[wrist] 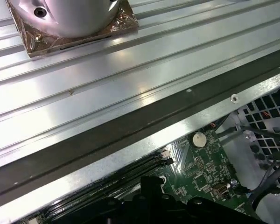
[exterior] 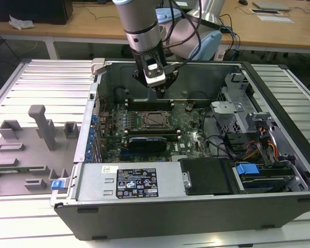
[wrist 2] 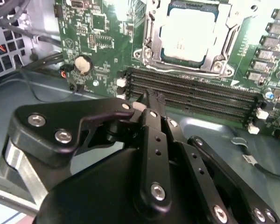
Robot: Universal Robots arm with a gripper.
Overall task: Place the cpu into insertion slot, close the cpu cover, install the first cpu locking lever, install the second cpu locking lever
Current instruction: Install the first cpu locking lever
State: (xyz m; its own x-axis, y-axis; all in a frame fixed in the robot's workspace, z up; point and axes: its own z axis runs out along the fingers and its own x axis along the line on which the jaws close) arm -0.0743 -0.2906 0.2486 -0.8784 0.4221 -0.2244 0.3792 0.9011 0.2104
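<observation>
Pale silver-grey cpu [wrist 2: 189,33] in shiny silver cpu cover [wrist 2: 151,44], green motherboard [wrist 2: 102,42], matte black gripper [wrist 2: 151,100], ribbed silver table [wrist: 107,79], blue clips [exterior: 247,168]

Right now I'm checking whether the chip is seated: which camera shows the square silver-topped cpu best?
The second wrist view: the square silver-topped cpu appears large inside its metal-rimmed socket. In the exterior view it is small on the green motherboard.

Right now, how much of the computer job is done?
The cpu already sits in the insertion slot, and the cpu cover lies flat around it. The tool hovers shut and empty above the memory slots. I can't tell whether the locking levers are latched.
</observation>
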